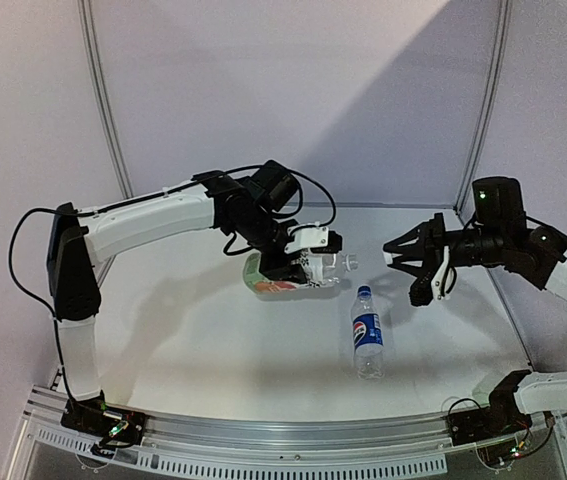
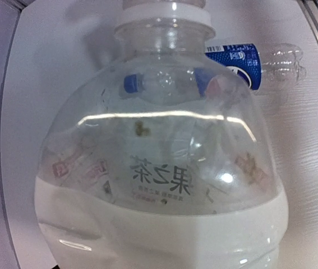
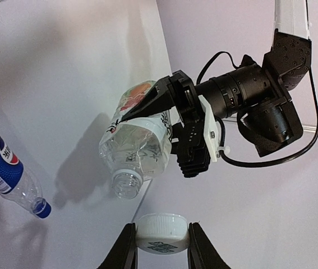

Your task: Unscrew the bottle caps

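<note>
My left gripper [image 1: 301,268] is shut on the wider bottle [image 1: 281,282] with the green-white-orange label and holds it above the table, neck pointing right. Its neck [image 3: 126,185] is open, with no cap on it. This bottle [image 2: 159,168] fills the left wrist view and hides the left fingers there. My right gripper [image 3: 161,246] is shut on the white cap [image 3: 162,232] and holds it in the air a short way from the neck; in the top view it [image 1: 393,252] is to the bottle's right. The slim Pepsi bottle [image 1: 366,335] lies on the table with its blue cap [image 3: 41,208] on.
The white table [image 1: 213,330] has side and back walls round it, and a metal rail [image 1: 293,440] runs along its near edge. The Pepsi bottle [image 2: 254,59] lies below and between the two grippers.
</note>
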Action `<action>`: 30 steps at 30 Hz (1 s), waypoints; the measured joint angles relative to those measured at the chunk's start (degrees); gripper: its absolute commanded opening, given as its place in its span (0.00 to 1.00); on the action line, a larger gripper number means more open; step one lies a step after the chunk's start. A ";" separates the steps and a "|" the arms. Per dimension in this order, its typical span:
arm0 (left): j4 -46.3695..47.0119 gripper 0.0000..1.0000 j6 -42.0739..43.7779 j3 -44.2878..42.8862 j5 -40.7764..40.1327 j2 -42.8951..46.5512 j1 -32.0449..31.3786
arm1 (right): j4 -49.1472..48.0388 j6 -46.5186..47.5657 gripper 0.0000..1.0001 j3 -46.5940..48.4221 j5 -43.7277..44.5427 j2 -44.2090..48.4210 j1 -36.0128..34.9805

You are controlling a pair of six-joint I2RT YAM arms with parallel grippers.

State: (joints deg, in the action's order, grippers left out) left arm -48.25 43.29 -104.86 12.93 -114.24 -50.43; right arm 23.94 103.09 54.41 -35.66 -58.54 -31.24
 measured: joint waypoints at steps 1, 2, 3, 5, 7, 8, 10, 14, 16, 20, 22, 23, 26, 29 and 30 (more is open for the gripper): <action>-0.13 0.00 0.07 0.15 -0.20 0.00 0.07 | 2.01 -0.52 0.00 1.18 0.00 -0.02 0.00; -0.26 0.00 0.15 0.42 -0.42 0.00 0.11 | 3.50 -1.79 0.00 2.14 0.02 0.00 0.00; -0.31 0.00 0.15 0.79 -0.57 0.00 0.09 | 4.33 -3.45 0.00 2.80 0.15 0.00 0.00; -0.48 0.00 0.09 1.84 -0.87 0.02 0.11 | 6.29 -9.40 0.00 3.91 1.38 -0.02 0.00; -0.50 0.00 -0.04 3.06 -1.27 0.11 0.28 | 9.05 -17.70 0.02 5.35 4.00 -0.83 0.00; -0.50 0.00 -0.17 3.67 -1.57 0.22 0.31 | 10.69 -22.16 0.06 6.54 5.53 -1.86 0.00; -0.46 0.00 -0.55 4.48 -2.14 0.39 0.37 | 14.62 -31.45 0.10 9.68 8.26 -5.53 0.00; 0.63 0.00 -2.78 5.51 -4.46 1.07 0.81 | 20.55 -49.88 0.10 14.34 14.36 -15.76 0.15; 1.77 0.00 -4.04 5.53 -5.25 1.29 1.38 | 22.01 -58.31 0.10 13.90 16.70 -20.02 0.96; 3.26 0.00 -5.53 5.66 -6.12 1.81 2.56 | 23.17 -72.04 0.10 10.01 19.41 -23.67 5.03; 3.69 0.00 -6.03 5.68 -6.14 2.03 2.80 | 23.76 -77.09 0.10 8.79 20.63 -23.67 7.72; 3.80 0.00 -6.21 5.68 -6.14 2.10 2.84 | 23.71 -79.06 0.12 8.50 21.35 -23.69 8.83; 4.07 0.00 -6.73 5.68 -6.14 2.12 2.84 | 23.19 -83.19 0.18 7.76 23.87 -23.71 10.45; 4.26 0.00 -6.97 5.68 -6.21 2.12 2.84 | 22.38 -86.58 0.21 5.75 26.45 -24.17 10.64; 4.31 0.00 -6.99 5.68 -6.29 2.12 2.84 | 22.27 -87.60 0.22 5.01 26.95 -24.55 10.64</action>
State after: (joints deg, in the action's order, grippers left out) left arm -43.94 36.29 -99.18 6.63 -112.12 -47.59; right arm 46.22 15.49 59.42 -8.71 -83.09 -20.60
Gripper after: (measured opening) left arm 0.528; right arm 0.262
